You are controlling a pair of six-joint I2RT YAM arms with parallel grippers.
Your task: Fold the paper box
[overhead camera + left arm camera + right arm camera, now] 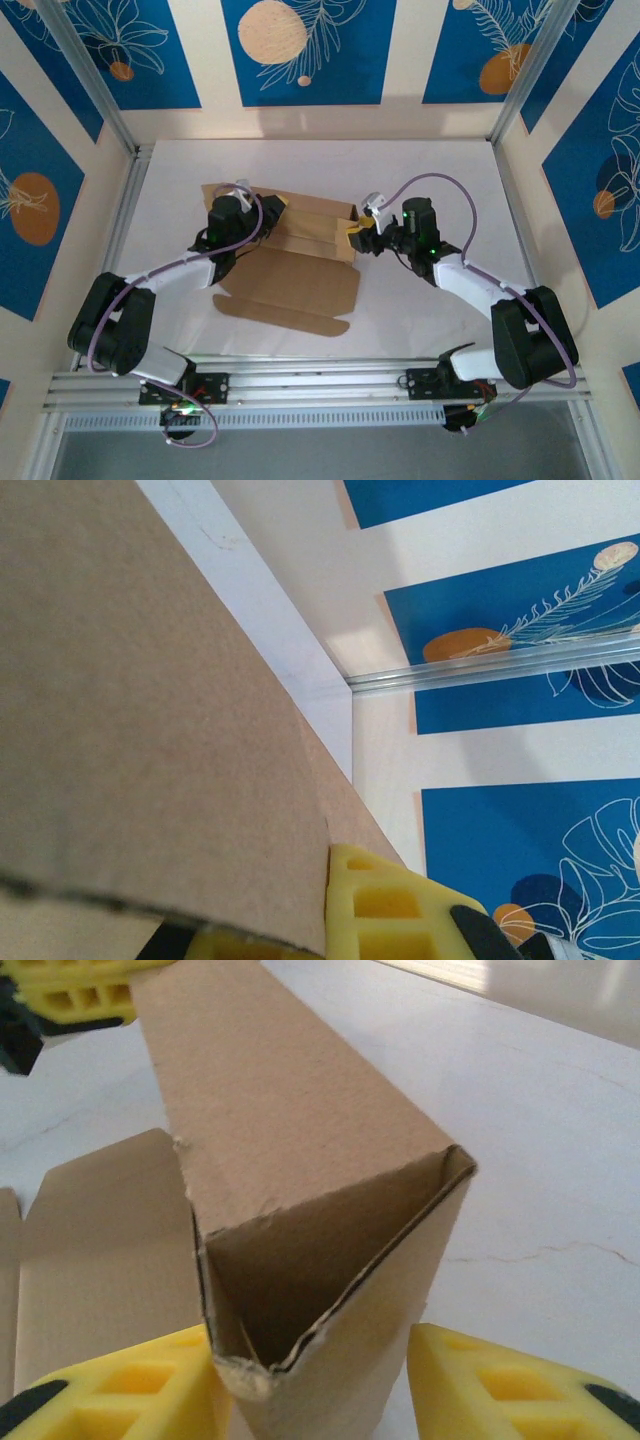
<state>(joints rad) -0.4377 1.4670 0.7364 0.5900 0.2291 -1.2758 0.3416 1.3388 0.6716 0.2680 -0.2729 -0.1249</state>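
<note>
At paper box [300, 238]: left pincer [268, 208] clamped, right pincer [356, 238] half-open astride.

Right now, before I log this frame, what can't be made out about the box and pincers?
Left wrist view: the paper box, close to the lens, covers one finger of the left pincer and where it bites.
Right wrist view: the right pincer straddles a folded wall; the frame's bottom edge cuts its fingers off, so contact cannot be told.
Top view: both pincers' fingertips are too small to read.

White table [320, 165] — blue leaf-print wall panels [340, 60] behind.
</note>
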